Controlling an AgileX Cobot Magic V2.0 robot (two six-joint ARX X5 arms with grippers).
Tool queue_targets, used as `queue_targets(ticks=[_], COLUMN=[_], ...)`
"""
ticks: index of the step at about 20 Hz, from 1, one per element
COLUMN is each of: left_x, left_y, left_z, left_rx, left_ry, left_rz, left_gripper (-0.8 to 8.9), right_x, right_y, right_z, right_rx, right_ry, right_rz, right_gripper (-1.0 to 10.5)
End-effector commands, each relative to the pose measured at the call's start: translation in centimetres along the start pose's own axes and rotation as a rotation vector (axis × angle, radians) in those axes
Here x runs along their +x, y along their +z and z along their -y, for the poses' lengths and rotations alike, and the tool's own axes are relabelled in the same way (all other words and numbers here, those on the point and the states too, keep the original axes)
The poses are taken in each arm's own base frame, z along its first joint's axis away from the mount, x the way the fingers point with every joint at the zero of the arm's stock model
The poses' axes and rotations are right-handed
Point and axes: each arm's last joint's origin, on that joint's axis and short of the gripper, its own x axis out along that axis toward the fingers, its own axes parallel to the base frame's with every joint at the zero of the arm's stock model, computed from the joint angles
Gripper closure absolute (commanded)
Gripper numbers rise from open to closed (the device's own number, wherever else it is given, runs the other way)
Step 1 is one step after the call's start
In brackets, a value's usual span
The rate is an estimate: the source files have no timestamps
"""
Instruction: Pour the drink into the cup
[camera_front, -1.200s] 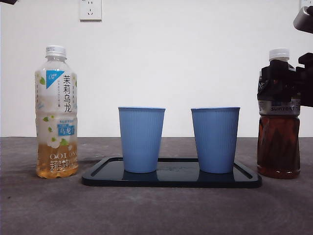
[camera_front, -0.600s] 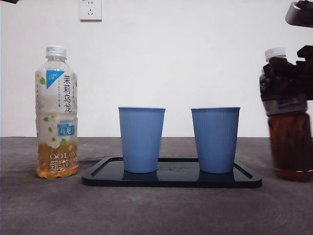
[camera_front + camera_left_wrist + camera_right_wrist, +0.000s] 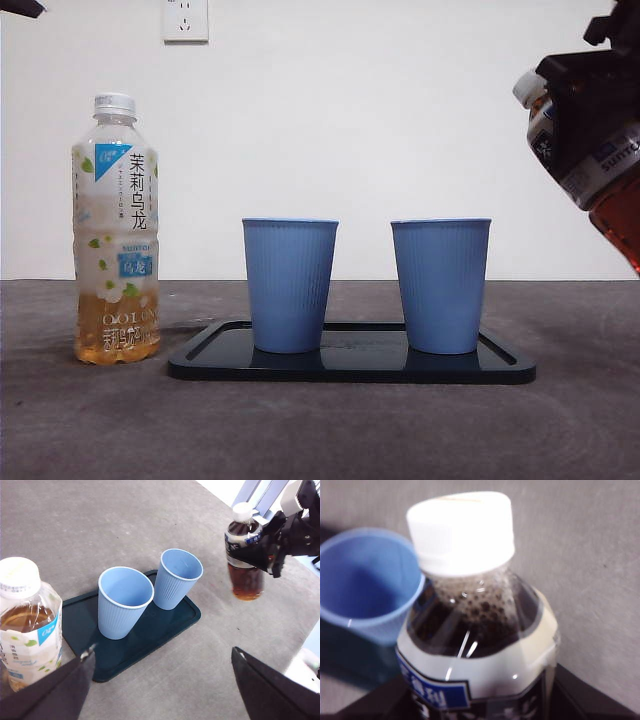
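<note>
A dark tea bottle (image 3: 600,170) with a white cap hangs in the air at the far right, tilted with its cap toward the cups. My right gripper (image 3: 590,110) is shut on it around the label; the same bottle (image 3: 475,615) fills the right wrist view and shows as (image 3: 243,560) in the left wrist view. Two empty blue cups stand on a black tray (image 3: 350,368): the left cup (image 3: 290,285) and the right cup (image 3: 440,285). The bottle is beside the right cup (image 3: 365,580), not over it. My left gripper (image 3: 164,652) waits open, above the table.
A light oolong tea bottle (image 3: 115,230), capped and about a quarter full, stands upright on the table left of the tray. Only a black tip (image 3: 20,8) of the left arm shows at the top left corner. A wall outlet (image 3: 185,18) sits on the white wall behind.
The right gripper has lifted the dark bottle off the table, carried it up and to the right, and tilted its cap toward the cups. Cups, tray and oolong bottle have not moved.
</note>
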Motion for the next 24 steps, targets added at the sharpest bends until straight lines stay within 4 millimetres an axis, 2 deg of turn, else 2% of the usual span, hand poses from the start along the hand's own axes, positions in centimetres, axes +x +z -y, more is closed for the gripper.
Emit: queue_targets(ticks=[1,7,11,17,24], left_x=[0.0,0.0,0.0,0.0,0.0], left_y=[0.2,0.3,0.3,0.3,0.3], left_z=[0.1,0.0,0.0,0.1,0.1], left_rx=[0.028,0.032,0.032,0.032,0.032], left_ry=[-0.006,-0.006,-0.006,-0.006,-0.007], left_rz=[0.008,0.01,0.009,0.01,0.009], left_gripper=[3.77,3.77,3.77,3.77,3.77], right_x=[-0.6,-0.3,0.9,3.2,4.0], right_y=[1.7,3.5,4.3,3.8,3.5], right_z=[-0.3,-1.4,-2.2,-4.2,-6.6], right_rx=[-0.077,-0.248,-0.356,-0.547,-0.78], right_ry=[-0.002,-0.079,-0.131,-0.213,-0.326], right_rz=[-0.006,-0.165,-0.261,-0.377,-0.409], right_gripper=[7.6,7.6,7.6,7.6,7.6])
